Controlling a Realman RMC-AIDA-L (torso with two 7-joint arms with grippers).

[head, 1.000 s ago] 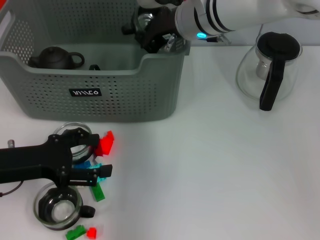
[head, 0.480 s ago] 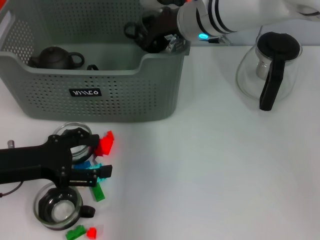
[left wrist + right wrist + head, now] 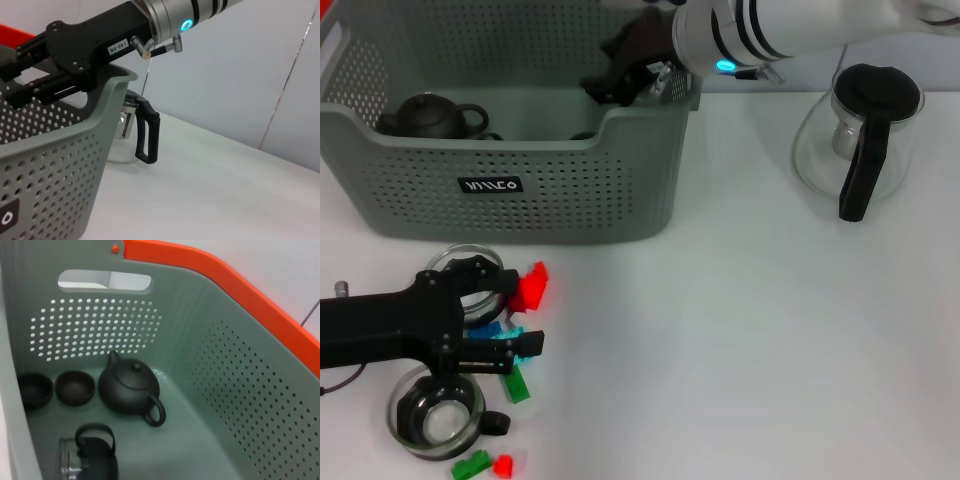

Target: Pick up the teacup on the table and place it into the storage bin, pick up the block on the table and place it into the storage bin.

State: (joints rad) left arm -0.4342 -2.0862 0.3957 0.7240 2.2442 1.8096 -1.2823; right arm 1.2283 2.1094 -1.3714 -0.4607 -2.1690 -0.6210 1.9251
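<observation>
The grey-green storage bin [image 3: 570, 195] stands at the back left. My right gripper [image 3: 622, 78] hangs open over its right rear corner, with nothing between its fingers. A glass teacup [image 3: 90, 457] with a black handle lies on the bin floor in the right wrist view. Above the table in front of the bin, my left gripper [image 3: 520, 318] hovers open, a cyan block [image 3: 508, 330] below its lower finger and a red block [image 3: 531, 286] at its upper finger. One glass teacup [image 3: 435, 415] sits beside the left gripper and another [image 3: 455, 262] is partly under it.
Inside the bin are a dark teapot [image 3: 130, 390] and two small dark cups [image 3: 75, 387]. A glass pitcher [image 3: 860, 130] with a black handle stands at the back right. Green blocks [image 3: 515, 385] and a small red block [image 3: 503, 464] lie near the table's front left.
The glass teacup that my right gripper held above the bin's corner has left it and lies inside the bin. The left arm has not moved.
</observation>
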